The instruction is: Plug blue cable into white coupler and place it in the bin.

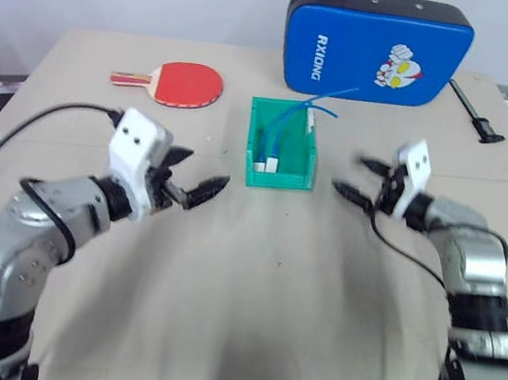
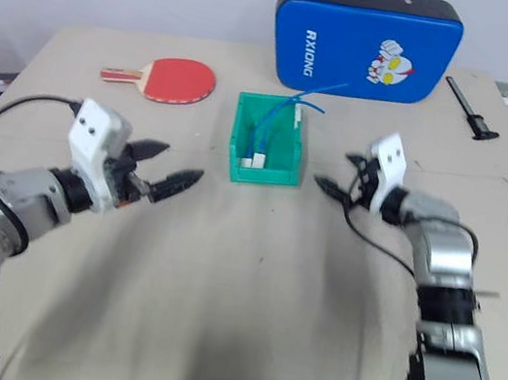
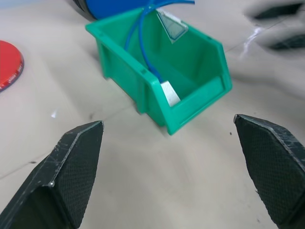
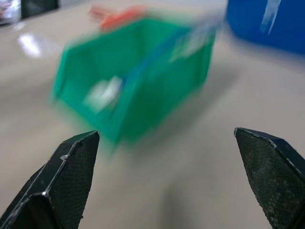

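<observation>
The green bin point(image 1: 287, 171) stands at the table's middle. Inside it the blue cable point(image 1: 291, 118) rises from the white coupler point(image 1: 267, 163) and arches out over the far rim toward the blue case. In the left wrist view the cable point(image 3: 141, 45) runs down to the coupler point(image 3: 170, 94) against the bin's point(image 3: 193, 112) low front lip. My left gripper point(image 1: 189, 176) hangs open to the left of the bin, holding nothing. To the bin's right my right gripper point(image 1: 362, 180) is open and empty too; its wrist view faces the bin point(image 4: 143, 105).
A blue padded case point(image 1: 378, 47) with a cartoon stands upright behind the bin. A red table-tennis paddle point(image 1: 184, 84) lies at the back left. A black tool point(image 1: 474, 116) rests near the far right edge. Bare table lies in front of the bin.
</observation>
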Controlling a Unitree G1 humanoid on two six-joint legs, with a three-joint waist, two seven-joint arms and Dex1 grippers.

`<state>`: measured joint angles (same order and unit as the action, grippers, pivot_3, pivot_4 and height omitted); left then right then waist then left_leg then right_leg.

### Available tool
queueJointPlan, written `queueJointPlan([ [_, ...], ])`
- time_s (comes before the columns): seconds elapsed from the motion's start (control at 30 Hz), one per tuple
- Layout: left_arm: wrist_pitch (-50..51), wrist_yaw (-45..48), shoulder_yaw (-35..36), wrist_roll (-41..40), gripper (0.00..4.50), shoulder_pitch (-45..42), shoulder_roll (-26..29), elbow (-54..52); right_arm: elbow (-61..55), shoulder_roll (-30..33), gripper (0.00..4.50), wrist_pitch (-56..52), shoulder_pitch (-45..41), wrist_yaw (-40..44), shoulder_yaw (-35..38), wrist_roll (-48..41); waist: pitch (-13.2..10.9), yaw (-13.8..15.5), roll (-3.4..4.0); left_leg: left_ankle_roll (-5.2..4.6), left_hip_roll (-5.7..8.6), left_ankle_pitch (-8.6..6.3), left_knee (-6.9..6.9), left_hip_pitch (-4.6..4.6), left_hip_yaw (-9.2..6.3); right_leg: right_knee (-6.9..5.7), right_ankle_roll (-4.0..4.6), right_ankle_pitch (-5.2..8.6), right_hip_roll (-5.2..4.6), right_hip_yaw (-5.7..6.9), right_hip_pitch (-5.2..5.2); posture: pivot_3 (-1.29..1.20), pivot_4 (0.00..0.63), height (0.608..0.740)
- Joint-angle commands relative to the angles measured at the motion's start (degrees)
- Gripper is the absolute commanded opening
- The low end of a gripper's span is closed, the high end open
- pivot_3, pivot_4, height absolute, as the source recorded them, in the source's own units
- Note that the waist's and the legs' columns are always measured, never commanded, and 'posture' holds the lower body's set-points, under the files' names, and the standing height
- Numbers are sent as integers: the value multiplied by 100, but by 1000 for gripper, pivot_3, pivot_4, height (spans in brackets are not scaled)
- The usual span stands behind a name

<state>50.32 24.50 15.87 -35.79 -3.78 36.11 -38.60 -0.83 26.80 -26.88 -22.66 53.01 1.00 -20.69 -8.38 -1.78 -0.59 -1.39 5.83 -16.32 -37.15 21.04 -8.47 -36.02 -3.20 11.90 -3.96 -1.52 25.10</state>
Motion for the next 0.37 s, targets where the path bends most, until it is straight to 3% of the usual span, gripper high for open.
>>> queueJointPlan([
  [0.03,-1355,67,-407,912,4500,846,-158,-115,-775,344,4480,181,684,196,404,-291,0,-46,-2,-1,-4,-1,1,-12,13,-5,0,-1,3,-11,-4,0,150,740],
  [0.1,-2189,37,-644,1546,4500,1478,-275,159,-731,416,4480,880,1273,197,614,-147,1,-19,-5,-2,-11,-2,-1,-37,33,-13,7,-6,10,-32,-17,0,150,740],
  [0.27,-2906,387,-818,1754,4500,2375,-529,828,-405,584,4480,1792,2311,324,833,6,-3,141,-7,-30,-24,-18,-11,-73,28,0,15,-16,22,-34,-70,0,150,740],
  [0.37,-3167,616,-866,1811,4500,2540,-522,975,-246,550,4480,2023,2495,380,800,-30,-18,180,-18,-30,-29,-21,-19,-118,26,10,2,0,21,-19,-132,0,150,740],
])
